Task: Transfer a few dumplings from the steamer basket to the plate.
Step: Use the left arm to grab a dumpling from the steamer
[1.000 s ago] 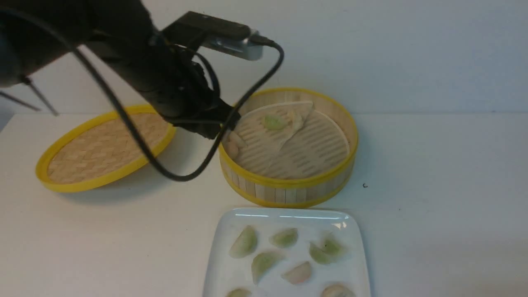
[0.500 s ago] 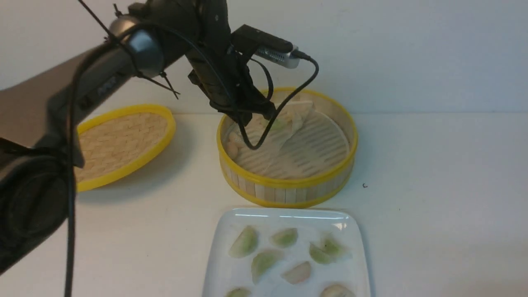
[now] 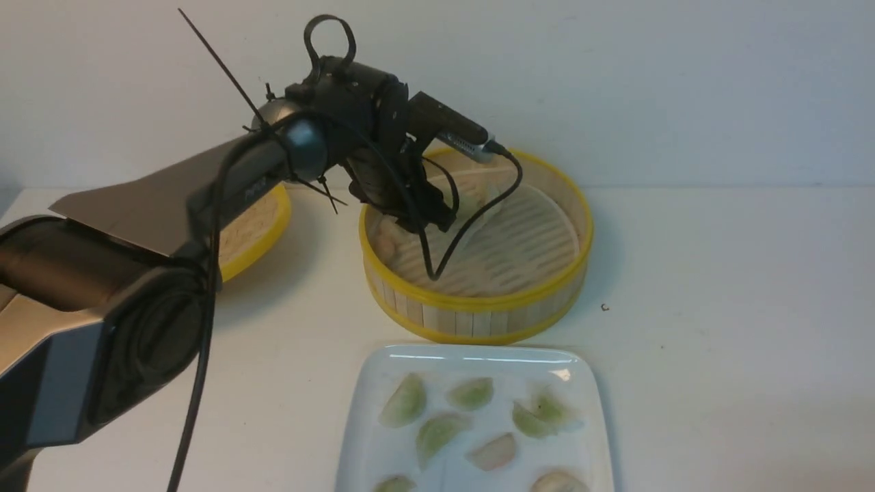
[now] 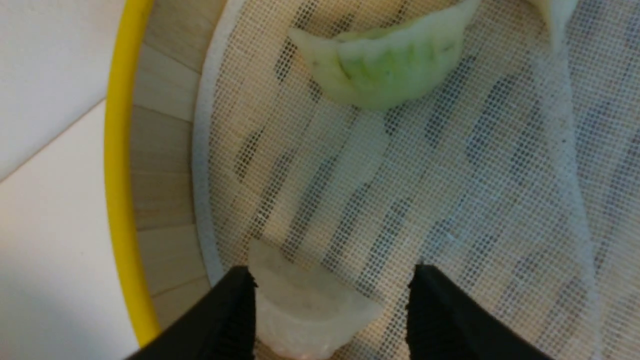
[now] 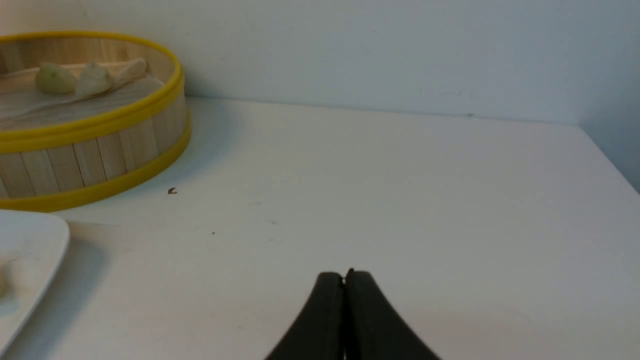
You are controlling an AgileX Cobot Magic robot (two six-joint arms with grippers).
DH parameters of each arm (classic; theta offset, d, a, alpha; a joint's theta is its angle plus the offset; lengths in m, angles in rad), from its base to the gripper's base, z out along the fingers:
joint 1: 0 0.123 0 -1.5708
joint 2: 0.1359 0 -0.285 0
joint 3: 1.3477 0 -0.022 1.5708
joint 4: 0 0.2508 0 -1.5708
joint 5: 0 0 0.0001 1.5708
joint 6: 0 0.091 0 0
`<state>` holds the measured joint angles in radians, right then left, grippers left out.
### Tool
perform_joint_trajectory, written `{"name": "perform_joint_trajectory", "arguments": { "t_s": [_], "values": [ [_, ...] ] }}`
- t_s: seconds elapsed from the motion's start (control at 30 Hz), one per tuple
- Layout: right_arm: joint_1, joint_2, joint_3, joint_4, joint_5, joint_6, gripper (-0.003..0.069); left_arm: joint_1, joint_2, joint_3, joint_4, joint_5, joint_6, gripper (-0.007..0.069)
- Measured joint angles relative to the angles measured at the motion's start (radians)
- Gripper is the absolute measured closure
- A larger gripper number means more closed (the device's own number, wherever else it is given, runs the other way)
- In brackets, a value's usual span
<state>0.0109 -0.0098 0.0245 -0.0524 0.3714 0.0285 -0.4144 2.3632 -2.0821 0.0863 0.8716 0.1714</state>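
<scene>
My left gripper (image 3: 429,220) reaches down into the left half of the steamer basket (image 3: 478,301), and it is open. In the left wrist view a pinkish-white dumpling (image 4: 305,315) lies on the white liner (image 4: 450,200) between the open jaws of the left gripper (image 4: 332,275), against one finger and apart from the other. A pale green dumpling (image 4: 385,70) lies further along the liner. Several dumplings (image 3: 407,400) rest on the white plate (image 3: 372,458) at the front. My right gripper (image 5: 344,275) is shut and empty above bare table.
The shallow woven lid (image 3: 263,225) lies left of the basket, mostly hidden behind my left arm. The liner is folded over at the basket's far side. A small dark speck (image 3: 604,307) sits on the table right of the basket. A wall stands close behind.
My left arm has swung from the basket's left edge over and down into the basket. Its jaws have opened around the pinkish-white dumpling.
</scene>
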Motion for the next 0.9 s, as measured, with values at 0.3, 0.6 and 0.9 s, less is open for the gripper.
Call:
{"name": "perform_joint_trajectory", "arguments": {
  "t_s": [0.3, 0.6, 0.9],
  "values": [
    [0.0, 0.0, 0.0, 0.0, 0.0, 0.0, 0.0673, -0.006, 0.03, -0.002, 0.046, 0.017, 0.001, 0.0249],
    [0.0, 0.0, 0.0, 0.0, 0.0, 0.0, 0.0673, -0.035, 0.043, -0.009, 0.115, 0.027, 0.005, 0.0289],
    [0.0, 0.0, 0.0, 0.0, 0.0, 0.0, 0.0673, -0.108, 0.052, -0.055, 0.223, 0.075, -0.011, 0.0614]
  ]
}}
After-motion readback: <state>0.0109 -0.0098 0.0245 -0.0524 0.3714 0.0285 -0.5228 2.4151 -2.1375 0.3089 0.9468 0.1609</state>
